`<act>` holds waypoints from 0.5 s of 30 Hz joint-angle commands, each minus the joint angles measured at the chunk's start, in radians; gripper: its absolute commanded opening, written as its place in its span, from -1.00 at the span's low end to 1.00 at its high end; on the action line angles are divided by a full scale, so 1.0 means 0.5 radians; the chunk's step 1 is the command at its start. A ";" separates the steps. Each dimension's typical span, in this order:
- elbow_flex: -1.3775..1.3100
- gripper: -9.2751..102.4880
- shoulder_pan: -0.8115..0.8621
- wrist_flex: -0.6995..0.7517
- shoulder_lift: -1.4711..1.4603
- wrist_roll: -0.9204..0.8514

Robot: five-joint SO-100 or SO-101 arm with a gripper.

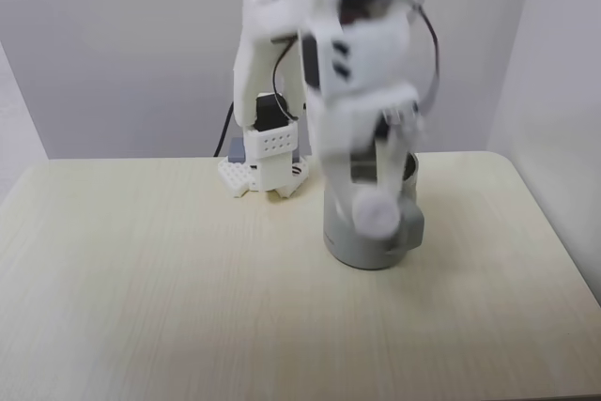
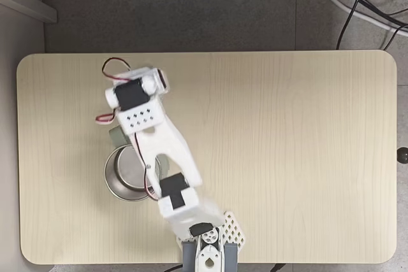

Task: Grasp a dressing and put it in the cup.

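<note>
A white robot arm [image 1: 352, 72] leans over the cup [image 1: 371, 232], a squat sage-green mug standing upright on a pale wooden table [image 1: 141, 298], in a fixed view from the front. The arm is blurred there. Its gripper [image 1: 376, 196] hangs at the cup's mouth with the dressing [image 1: 377, 216], a small white roll, at its tip, in front of the cup's upper wall. The blur hides which way the roll's long axis runs, and whether the jaws are closed on it cannot be told.

In a fixed view from above, the cup [image 2: 121, 179] sits near the table's [image 2: 287, 157] left edge, roughly midway between the far and near corners, its steel interior open to the camera and its handle [image 2: 116, 136] turned toward the far edge. The arm [image 2: 159, 144] crosses over the cup's right rim from its base [image 2: 207, 246] at the near edge.
</note>
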 commanded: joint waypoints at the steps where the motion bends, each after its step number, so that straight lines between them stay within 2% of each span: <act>1: -0.193 -0.84 -0.064 0.074 -0.472 0.034; 10: -1.022 -0.84 -0.411 0.083 -1.528 0.169; 15: -1.417 -0.84 -0.543 0.083 -1.770 0.273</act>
